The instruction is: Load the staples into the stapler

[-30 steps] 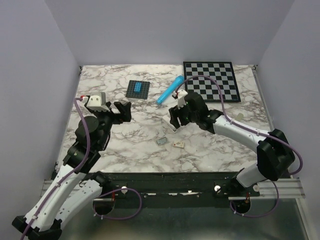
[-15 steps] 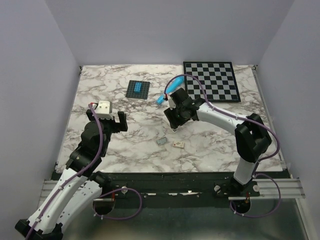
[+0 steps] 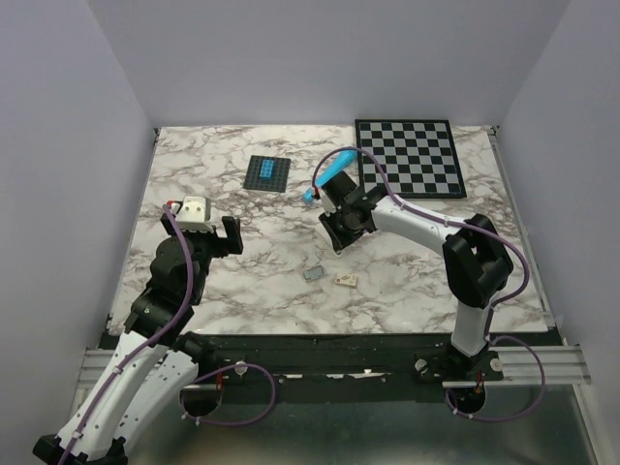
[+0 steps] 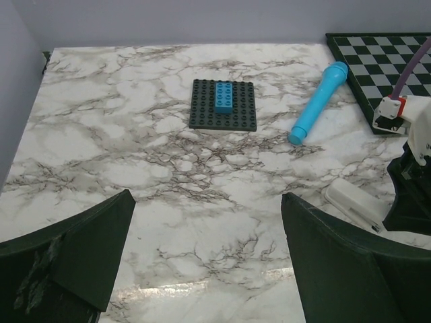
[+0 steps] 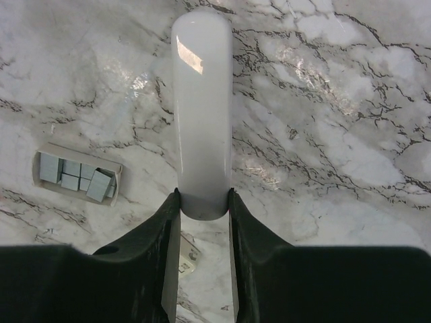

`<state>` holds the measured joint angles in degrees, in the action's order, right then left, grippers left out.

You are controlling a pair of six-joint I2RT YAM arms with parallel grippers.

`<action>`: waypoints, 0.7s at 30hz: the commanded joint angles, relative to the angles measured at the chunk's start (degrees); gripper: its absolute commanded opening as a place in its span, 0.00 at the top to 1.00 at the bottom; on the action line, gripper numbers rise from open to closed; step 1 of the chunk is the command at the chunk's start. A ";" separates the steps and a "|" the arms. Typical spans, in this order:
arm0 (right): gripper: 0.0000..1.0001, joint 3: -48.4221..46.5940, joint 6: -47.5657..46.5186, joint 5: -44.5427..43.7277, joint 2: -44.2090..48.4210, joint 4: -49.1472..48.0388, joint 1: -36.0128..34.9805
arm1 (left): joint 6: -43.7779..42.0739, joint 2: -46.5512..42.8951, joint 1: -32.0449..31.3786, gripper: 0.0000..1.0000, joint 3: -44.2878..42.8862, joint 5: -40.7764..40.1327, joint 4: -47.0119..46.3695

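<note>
1. My left jaws, at the left of the top view, stand wide. The two dark fingers [image 4: 74,262] sit in the bottom corners of the left wrist view, with only bare counter [image 4: 202,222] between them.
2. Upper left of centre in the top view lies a black studded plate [image 3: 267,172] with a blue brick [image 4: 224,96] on it.
3. The staples [image 3: 313,274] lie on the counter just below centre in the top view, apart from the stapler. In the right wrist view they show as small grey blocks bunched at the left. A small cream piece [image 3: 345,279] lies just to their right.
4. My right jaws are narrow and grip the near end of the stapler [image 5: 202,114] — one finger against each side. The white bar runs up the middle of the right wrist view.
5. A blue cylinder [image 3: 339,163] lies slantwise just above my right jaws in the top view.
6. A chessboard [image 3: 412,155] fills the upper right — flat on the counter.
</note>
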<state>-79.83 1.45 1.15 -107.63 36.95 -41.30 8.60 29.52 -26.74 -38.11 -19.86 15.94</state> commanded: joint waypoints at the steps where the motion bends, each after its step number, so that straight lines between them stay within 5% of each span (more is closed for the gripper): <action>1: 0.84 1.34 -0.22 -2.80 -2.75 1.81 -0.54 | 0.19 0.10 0.73 0.01 0.58 1.93 -0.21; 5: 0.99 3.98 -0.05 -5.10 -3.98 0.85 -0.62 | 0.36 0.80 1.08 0.01 0.58 2.63 -0.21; 21: 0.99 5.74 1.97 -6.07 -5.23 0.05 -0.63 | 1.07 1.60 2.48 0.01 0.58 4.39 -0.30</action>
<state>-77.25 2.15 -2.33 -108.38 33.95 -41.91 9.32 31.24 -24.71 -38.00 -16.86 15.94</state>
